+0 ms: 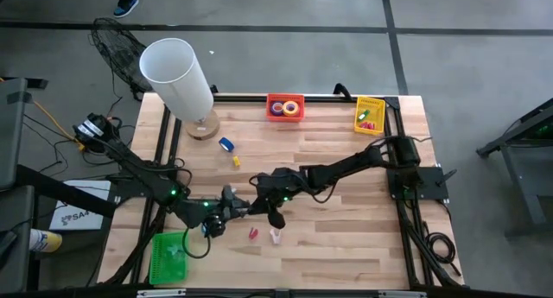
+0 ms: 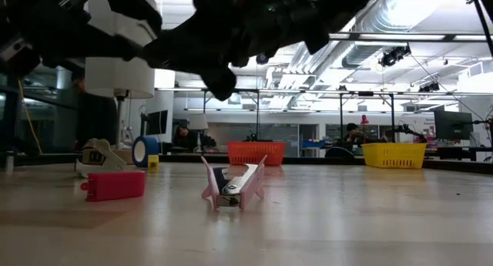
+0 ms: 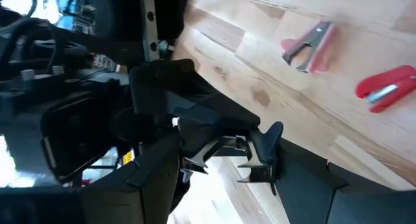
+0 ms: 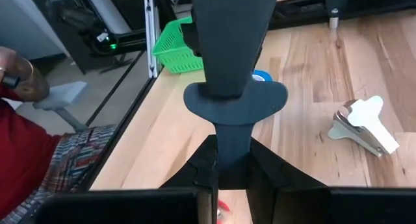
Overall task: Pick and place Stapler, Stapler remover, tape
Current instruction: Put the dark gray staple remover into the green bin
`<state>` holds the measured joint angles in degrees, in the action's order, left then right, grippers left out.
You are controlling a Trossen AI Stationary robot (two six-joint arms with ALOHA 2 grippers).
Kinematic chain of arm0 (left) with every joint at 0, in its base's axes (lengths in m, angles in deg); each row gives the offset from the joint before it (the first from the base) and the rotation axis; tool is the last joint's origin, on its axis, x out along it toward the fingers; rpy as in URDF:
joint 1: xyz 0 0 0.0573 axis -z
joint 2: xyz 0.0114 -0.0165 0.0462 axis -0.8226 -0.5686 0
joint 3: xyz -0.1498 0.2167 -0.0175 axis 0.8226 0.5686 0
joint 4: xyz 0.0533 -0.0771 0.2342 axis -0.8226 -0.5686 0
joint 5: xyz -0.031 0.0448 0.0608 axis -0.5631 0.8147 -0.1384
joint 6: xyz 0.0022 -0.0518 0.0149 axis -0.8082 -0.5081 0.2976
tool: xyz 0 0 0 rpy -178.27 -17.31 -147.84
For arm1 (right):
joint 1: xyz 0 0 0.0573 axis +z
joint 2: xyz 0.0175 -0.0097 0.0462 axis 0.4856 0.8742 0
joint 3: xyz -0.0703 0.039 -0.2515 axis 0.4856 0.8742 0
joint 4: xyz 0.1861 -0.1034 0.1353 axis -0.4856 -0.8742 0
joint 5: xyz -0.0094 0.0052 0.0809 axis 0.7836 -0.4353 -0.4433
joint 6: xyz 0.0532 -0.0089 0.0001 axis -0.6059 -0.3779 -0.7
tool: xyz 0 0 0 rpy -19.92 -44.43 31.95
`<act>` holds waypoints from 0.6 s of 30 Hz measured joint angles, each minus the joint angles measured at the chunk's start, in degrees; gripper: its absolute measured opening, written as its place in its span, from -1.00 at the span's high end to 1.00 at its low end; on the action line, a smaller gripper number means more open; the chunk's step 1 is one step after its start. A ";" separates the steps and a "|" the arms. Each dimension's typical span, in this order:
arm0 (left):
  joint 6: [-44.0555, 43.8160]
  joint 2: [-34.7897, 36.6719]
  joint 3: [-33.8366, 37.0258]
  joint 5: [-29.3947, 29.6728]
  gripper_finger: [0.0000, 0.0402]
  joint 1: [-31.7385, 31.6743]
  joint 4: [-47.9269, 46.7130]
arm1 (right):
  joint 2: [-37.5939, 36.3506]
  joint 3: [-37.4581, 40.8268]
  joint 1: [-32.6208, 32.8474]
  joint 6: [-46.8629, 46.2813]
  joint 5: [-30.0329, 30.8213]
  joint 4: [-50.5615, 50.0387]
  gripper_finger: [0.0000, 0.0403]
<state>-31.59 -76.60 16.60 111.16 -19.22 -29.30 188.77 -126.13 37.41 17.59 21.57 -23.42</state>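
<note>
A red stapler (image 1: 253, 233) (image 2: 114, 185) (image 3: 387, 87) and a pink staple remover (image 1: 276, 237) (image 2: 233, 185) (image 3: 309, 45) lie flat on the table's near middle. My right gripper (image 1: 276, 218) (image 4: 234, 107) hangs shut just above and beyond them, pointing toward the near left. My left gripper (image 1: 232, 203) hovers a little to their left. A blue tape roll (image 1: 226, 144) (image 2: 144, 150) stands on edge farther back. More tape rolls sit in the red basket (image 1: 285, 107) at the far edge.
A white cylinder lamp (image 1: 177, 73) stands at the far left on a round base. A yellow basket (image 1: 370, 115) is at the far right, a green basket (image 1: 169, 255) at the near left corner. A small yellow item (image 1: 236, 161) lies near the blue roll.
</note>
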 joint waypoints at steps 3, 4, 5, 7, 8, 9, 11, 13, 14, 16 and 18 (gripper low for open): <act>-0.26 0.00 0.04 0.03 -0.11 0.02 -0.52 | 0.87 -1.97 -0.04 0.52 0.01 -2.77 0.82; -0.68 0.00 0.04 0.07 -0.11 0.02 -0.68 | 0.95 -2.25 -0.04 0.60 0.02 -3.27 0.82; -0.94 0.00 0.04 0.05 -0.11 0.02 -0.79 | 0.95 -2.42 -0.04 0.61 0.04 -3.45 0.82; -1.05 0.00 0.04 0.15 -0.11 0.02 -1.14 | 1.04 -2.52 -0.05 0.63 0.16 -3.36 0.82; -1.05 0.00 0.04 0.22 -0.11 0.02 -1.22 | 1.06 -2.52 -0.07 0.60 0.16 -3.36 0.82; -1.07 0.00 0.04 0.19 -0.11 0.00 -1.20 | 1.06 -2.52 -0.07 0.56 0.16 -3.42 0.82; -1.07 0.02 0.04 -0.87 -0.11 -0.05 -1.22 | 1.06 -2.52 -0.05 0.56 0.02 -3.54 0.82; -0.90 0.02 0.01 -2.48 -0.11 -0.11 -1.27 | 1.13 -2.52 0.01 0.59 0.00 -3.51 0.82; -0.86 0.03 -0.01 -2.65 -0.11 -0.11 -1.28 | 1.17 -2.52 0.02 0.60 0.00 -3.44 0.82; -1.05 0.08 -0.04 -2.52 -0.11 -0.11 -1.51 | 1.17 -2.52 0.02 0.60 -0.04 -3.47 0.82; -1.06 0.11 -0.07 -2.27 -0.08 -0.11 -1.88 | 1.17 -2.52 -0.02 0.63 -0.02 -3.53 0.82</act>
<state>-32.65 -76.49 16.54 108.89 -19.34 -31.18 189.93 -128.65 37.40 18.22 21.54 -26.96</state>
